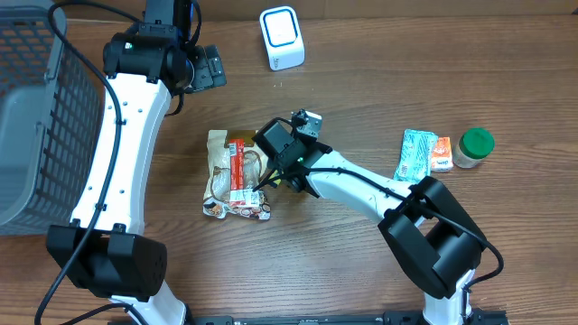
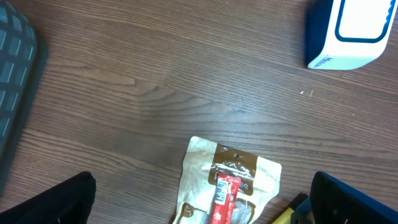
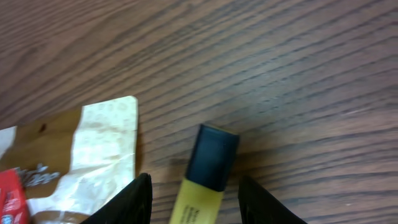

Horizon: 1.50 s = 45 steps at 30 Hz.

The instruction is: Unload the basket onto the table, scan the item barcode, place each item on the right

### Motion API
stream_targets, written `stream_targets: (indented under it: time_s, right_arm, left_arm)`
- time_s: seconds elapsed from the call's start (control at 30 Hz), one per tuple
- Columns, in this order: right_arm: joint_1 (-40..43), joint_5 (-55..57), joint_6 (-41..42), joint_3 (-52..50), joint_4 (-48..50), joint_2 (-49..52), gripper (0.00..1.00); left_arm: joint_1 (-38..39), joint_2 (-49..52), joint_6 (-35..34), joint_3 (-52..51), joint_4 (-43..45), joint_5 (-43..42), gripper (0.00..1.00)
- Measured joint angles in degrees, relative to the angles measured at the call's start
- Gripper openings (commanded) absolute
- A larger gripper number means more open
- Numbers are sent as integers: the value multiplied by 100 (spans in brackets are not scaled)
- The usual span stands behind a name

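Observation:
A yellow highlighter [image 3: 198, 205] with a dark cap [image 3: 212, 155] lies on the wood table beside a beige snack packet [image 1: 233, 176] that carries a red stick with a small barcode [image 2: 225, 193]. My right gripper [image 3: 195, 186] is low over the table and straddles the highlighter, jaws open with a gap on each side. The white and blue scanner [image 1: 282, 38] stands at the back of the table. High at the back left, my left gripper [image 1: 209, 68] is wide open and empty, looking down on the packet's top edge [image 2: 233, 163] and the scanner [image 2: 351, 31].
A grey mesh basket [image 1: 36, 108] fills the left edge. At the right lie a green and white packet [image 1: 417, 152], an orange packet [image 1: 442, 153] and a green-lidded jar [image 1: 474, 147]. The right arm reaches across the table's middle.

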State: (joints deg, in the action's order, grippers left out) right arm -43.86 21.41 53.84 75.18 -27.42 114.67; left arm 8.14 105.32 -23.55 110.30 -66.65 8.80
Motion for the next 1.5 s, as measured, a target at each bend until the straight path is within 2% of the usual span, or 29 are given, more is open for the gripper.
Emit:
stream_targets:
  time_s: [0.57,0.73,0.9,1.3,1.4,1.5]
  right_arm:
    - [61,-149,402,-74,229,164,45]
    - [72,-151,411,-101,76,278,39]
    - [162,-146,404,-15,-535,236,33]
    - [846,-586,-435,-15,-1397,-304,34]
    - [1106,-1051,-804,-15,-1425,-472,43]
    - [1403,-1707,-1025,-15,-1510,-514,44]
  left_arm:
    - [0,0,0,0,0,0,100]
    - [2,0,0,0,2,0,100]
    - [0,0,0,0,-2,0,100]
    - [0,0,0,0,0,0,100]
    - [0,0,0,0,0,0,100]
    - [0,0,0,0,0,0,100]
